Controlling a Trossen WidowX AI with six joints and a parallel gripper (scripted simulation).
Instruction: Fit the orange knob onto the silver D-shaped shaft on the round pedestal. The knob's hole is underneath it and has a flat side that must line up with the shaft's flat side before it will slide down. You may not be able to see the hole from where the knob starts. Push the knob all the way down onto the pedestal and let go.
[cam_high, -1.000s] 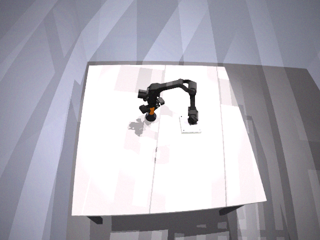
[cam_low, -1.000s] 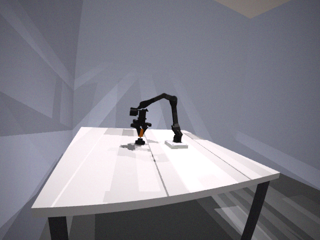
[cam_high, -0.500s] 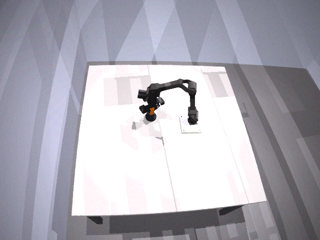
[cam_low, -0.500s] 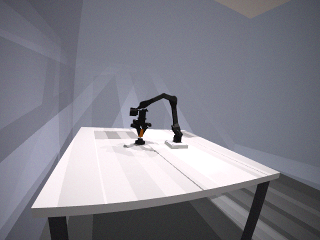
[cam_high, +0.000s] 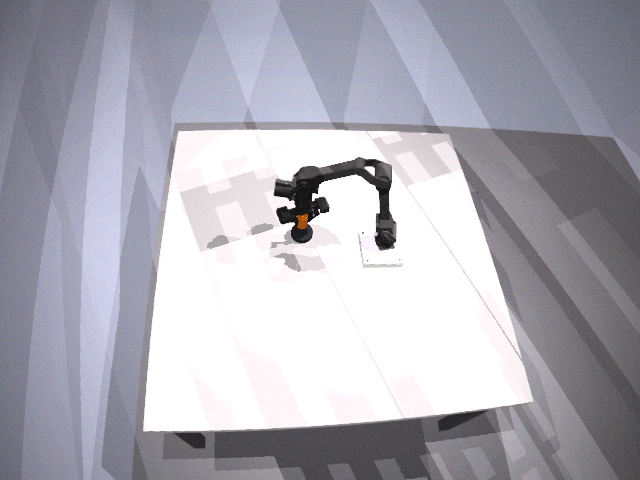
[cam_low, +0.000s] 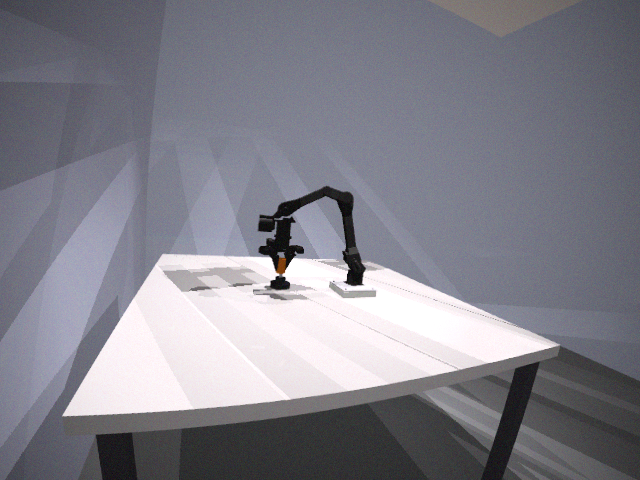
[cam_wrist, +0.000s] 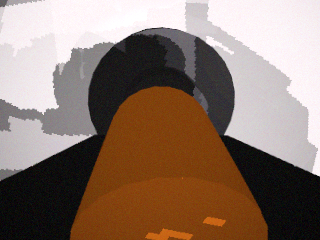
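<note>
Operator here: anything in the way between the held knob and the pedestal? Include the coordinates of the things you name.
Nothing visible stands between the orange knob (cam_high: 302, 221) (cam_low: 281, 265) (cam_wrist: 160, 145), held in the gripper (cam_high: 302, 215) (cam_low: 281, 264), and the round pedestal (cam_high: 301, 236) (cam_low: 279, 283) (cam_wrist: 107, 95) below. Flat-side alignment can't be seen.

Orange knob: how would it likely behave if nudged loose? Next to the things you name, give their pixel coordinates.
The orange knob (cam_high: 302, 221) (cam_low: 281, 265) (cam_wrist: 162, 145) would probably roll if laid on its side, given its rounded wall. It looks stiff: no visible denting between the gripper's (cam_high: 302, 219) (cam_low: 281, 266) fingers. Standing, its tall, narrow shape might tip.

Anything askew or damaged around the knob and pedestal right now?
Nothing stands out: the orange knob looks roughly upright in the tool, above the round pedestal. No visible damage; flat-side alignment can't be judged.
</note>
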